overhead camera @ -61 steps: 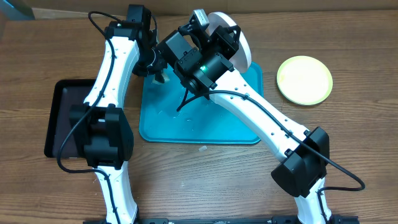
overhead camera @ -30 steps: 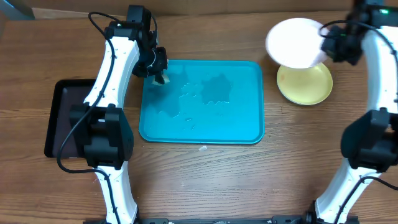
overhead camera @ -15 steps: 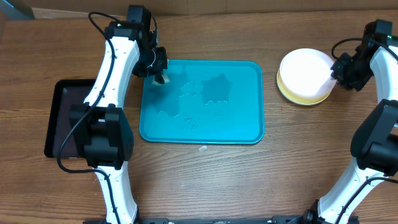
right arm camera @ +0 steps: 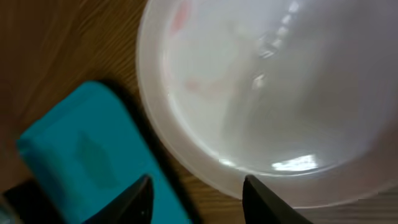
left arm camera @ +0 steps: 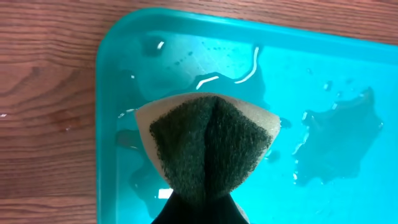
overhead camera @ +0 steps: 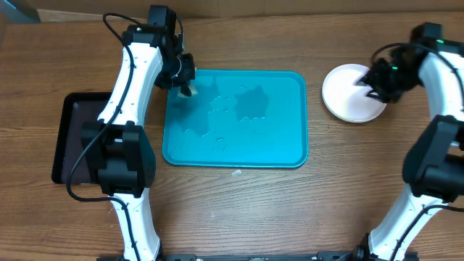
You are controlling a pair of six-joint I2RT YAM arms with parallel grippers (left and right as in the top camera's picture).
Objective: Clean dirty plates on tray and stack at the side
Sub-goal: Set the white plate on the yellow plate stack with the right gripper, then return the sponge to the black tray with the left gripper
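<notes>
Sponge (left arm camera: 208, 143) at tray (overhead camera: 279, 148) corner, white plate (overhead camera: 345, 100) apart

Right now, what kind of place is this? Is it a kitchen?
Probably a robot test bench, not a real kitchen. Two robot arms stand at a wooden table with a wet turquoise tray, a sponge and a white plate set aside.

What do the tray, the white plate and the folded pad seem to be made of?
Tray: glossy turquoise plastic, judging by its moulded rounded rim and pooled water. White plate: thin, semi-translucent plastic with shiny highlights. Folded pad: probably sponge, pale foam with a dark fibrous scouring face.
</notes>
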